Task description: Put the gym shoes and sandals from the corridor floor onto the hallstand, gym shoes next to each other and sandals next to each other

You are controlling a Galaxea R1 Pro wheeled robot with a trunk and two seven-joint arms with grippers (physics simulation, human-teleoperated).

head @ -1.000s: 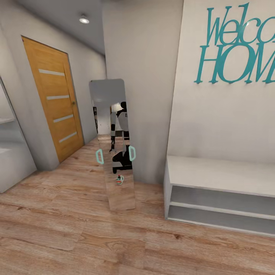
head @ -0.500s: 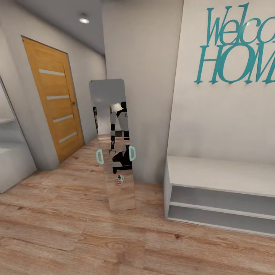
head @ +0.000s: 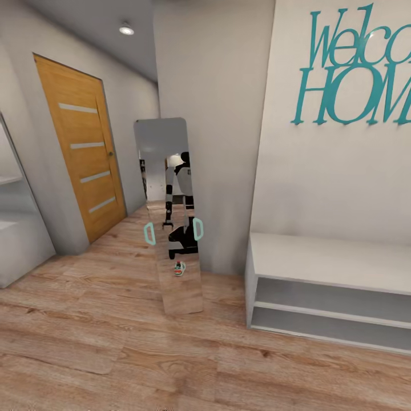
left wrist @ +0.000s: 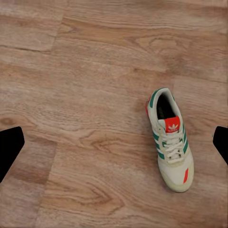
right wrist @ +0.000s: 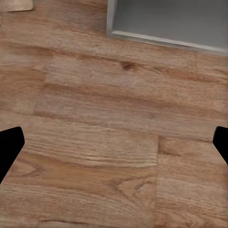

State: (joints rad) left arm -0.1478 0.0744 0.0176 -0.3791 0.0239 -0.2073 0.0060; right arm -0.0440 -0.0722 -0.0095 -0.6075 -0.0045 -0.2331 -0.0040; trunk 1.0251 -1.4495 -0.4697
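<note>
From the head camera a tall standing mirror [head: 169,217] leans against a grey wall pillar at about 11 o'clock, and a low white hallstand [head: 328,260] with two shelf slots sits at 2 o'clock under teal "Welcome HOME" lettering [head: 354,68]; an orange wooden door [head: 80,154] stands at 10 o'clock. The mirror carries a dark reflection of the robot and, low down, a small white-and-green shape that is probably a gym shoe [head: 179,268], too small to be sure. In the left wrist view one gym shoe [left wrist: 170,138] lies flat on the corridor floor [left wrist: 85,95], sole down, laces up, red heel tab and green stripes showing, apart from both fingertips. The left claw [left wrist: 114,145] is spread wide, its dark fingertips at opposite edges with nothing between them. The right claw [right wrist: 114,145] is likewise spread wide over bare planks, with the corner of a pale grey unit [right wrist: 166,21] beyond it
</note>
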